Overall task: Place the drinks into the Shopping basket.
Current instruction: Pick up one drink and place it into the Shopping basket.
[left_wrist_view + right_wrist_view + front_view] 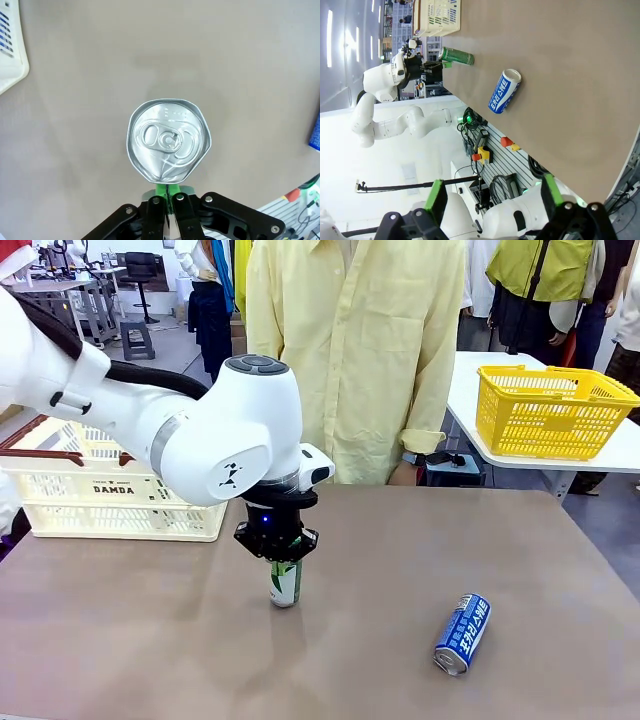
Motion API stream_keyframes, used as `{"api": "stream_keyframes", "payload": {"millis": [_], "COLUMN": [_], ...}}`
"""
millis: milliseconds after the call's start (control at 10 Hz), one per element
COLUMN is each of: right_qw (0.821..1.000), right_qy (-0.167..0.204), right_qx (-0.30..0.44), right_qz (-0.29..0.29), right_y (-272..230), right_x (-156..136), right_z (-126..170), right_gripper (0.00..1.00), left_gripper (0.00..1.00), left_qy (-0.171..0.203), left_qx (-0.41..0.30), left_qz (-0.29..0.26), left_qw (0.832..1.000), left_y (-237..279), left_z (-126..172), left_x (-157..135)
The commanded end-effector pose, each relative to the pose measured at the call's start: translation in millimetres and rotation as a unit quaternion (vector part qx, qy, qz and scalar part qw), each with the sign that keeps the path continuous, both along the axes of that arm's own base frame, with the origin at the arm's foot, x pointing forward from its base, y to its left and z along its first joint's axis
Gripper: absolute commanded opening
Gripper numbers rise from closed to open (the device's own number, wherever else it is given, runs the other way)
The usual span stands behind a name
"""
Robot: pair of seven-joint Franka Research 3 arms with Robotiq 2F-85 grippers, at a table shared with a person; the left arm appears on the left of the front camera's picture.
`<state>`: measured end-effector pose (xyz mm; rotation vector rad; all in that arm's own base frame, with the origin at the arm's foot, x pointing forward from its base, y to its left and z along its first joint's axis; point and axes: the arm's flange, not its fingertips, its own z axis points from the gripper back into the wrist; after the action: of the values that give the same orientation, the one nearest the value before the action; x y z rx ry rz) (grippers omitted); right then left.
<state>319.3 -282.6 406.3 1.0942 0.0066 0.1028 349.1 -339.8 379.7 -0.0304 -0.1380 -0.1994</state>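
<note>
While left pincer (278, 557) sits shut beside green can (285, 585), right pincer (493, 197) spread, blue can (462, 633) lying apart, basket (110, 515) beyond

"damda" on the cream shopping basket (113, 489), white korean lettering along the blue-and-white can (462, 633)

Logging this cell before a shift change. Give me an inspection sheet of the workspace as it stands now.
Surface: brown table, smooth matte cover.
Job's things: green-and-white can upright mid-table, rim out of round; blue-and-white can lying on its side, robot's right; Shopping basket at the far left corner.
Clutter: nothing seen.
Grippers: left gripper shut at the upright can's top; right gripper open, away from the cans.
Cables: black hose along the left arm; loose cables beside the table's edge.
Surroundings: person across the table; yellow basket on a side table.
</note>
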Motion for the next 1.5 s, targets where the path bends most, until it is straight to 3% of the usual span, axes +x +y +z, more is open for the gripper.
{"api": "stream_keyframes", "payload": {"millis": [0, 100, 900, 1100, 1300, 1400], "right_qw": [1.000, 1.000, 1.000, 1.000, 1.000, 1.000], "right_qy": [-0.005, -0.005, -0.005, -0.005, -0.005, -0.005], "right_qx": [-0.008, -0.008, -0.008, -0.008, -0.008, -0.008], "right_qz": [0.003, 0.003, 0.003, 0.003, 0.003, 0.003], "right_y": [0, 0, 0, 0, 0, 0], "right_x": [-1, -1, -1, -1, -1, -1], "right_z": [1, 1, 1, 1, 1, 1], "right_gripper": [1.00, 1.00, 1.00, 1.00, 1.00, 1.00], "left_gripper": [0.58, 1.00, 1.00, 1.00, 1.00, 1.00], "left_qy": [-0.004, -0.004, 0.000, 0.026, 0.006, -0.001], "left_qx": [0.010, 0.009, 0.007, 0.004, 0.001, -0.004], "left_qz": [0.007, 0.007, 0.005, -0.001, 0.016, 0.016], "left_qw": [1.000, 1.000, 1.000, 1.000, 1.000, 1.000], "left_y": [-3, -3, 4, 14, 30, 32], "left_z": [2, 2, 13, 53, 114, 128], "left_x": [0, 0, -7, -16, 4, 15]}}
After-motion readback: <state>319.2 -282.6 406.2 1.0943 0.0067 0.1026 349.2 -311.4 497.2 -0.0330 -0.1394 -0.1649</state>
